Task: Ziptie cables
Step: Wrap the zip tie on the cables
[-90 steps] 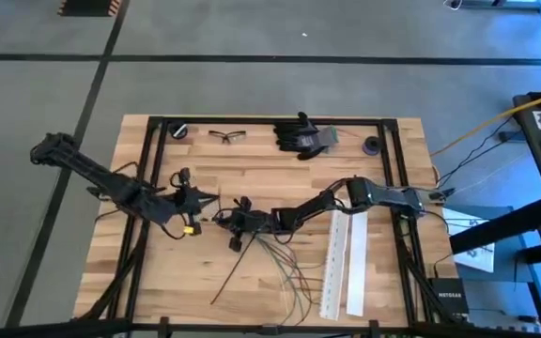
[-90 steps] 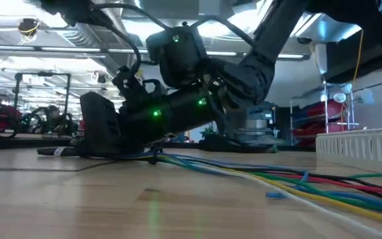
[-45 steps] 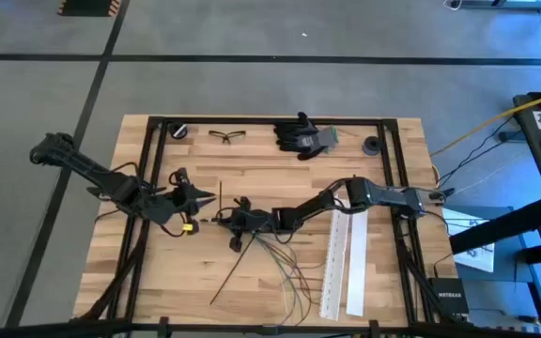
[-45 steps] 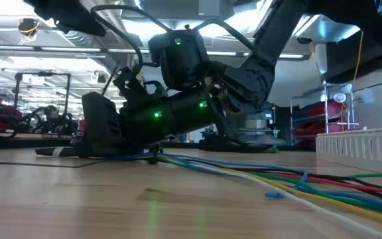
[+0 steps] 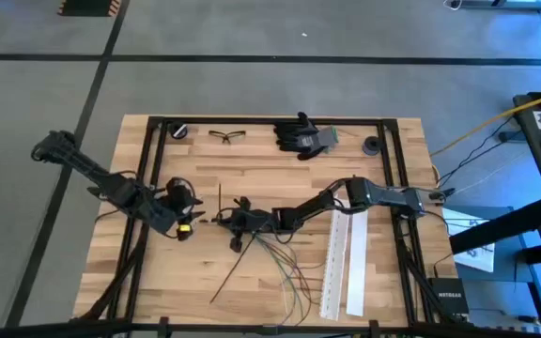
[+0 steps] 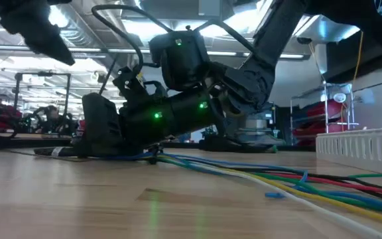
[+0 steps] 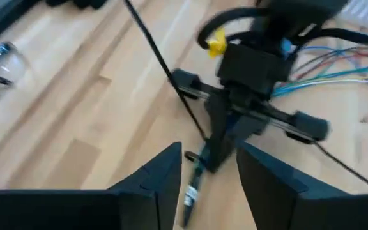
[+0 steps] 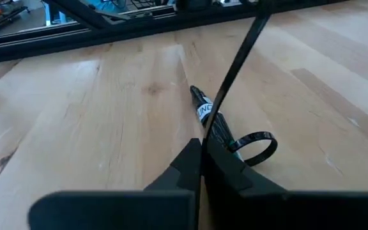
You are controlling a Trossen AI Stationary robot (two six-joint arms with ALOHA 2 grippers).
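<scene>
right gripper (image 5: 225, 220): low on the table (image 5: 252, 178) near its middle, arm stretched across from the right; fingers pressed together on the black ziptie at the cables' bunched end
right gripper, own wrist view: fingers (image 8: 200, 167) meet with no gap; a black ziptie (image 8: 235, 64) runs up and away from between them, a small black loop (image 8: 255, 147) lies just beside the tips
cables: bundle end lying under the right gripper mid-table; loose ends fan out toward the near edge, between the gripper and the strips (image 5: 344, 263)
cables, low view: blue, green, yellow and red strands (image 6: 290, 182) lie flat on the wood, running out from under the right gripper (image 6: 154, 158)
cables, left wrist view: coloured strands (image 7: 337, 61) spread out behind the right gripper (image 7: 200, 163)
left gripper (image 5: 192, 202): left of centre, just beside the right gripper, not touching it; tips point at it
left jaws: open, wide gap between the fingers (image 7: 155, 185), nothing in them
ziptie from above: thin dark line (image 5: 221, 197) standing off the right gripper toward the far side
strips: two white ones, side by side right of the cables
far edge: glasses (image 5: 227, 136), black glove (image 5: 301, 134)
</scene>
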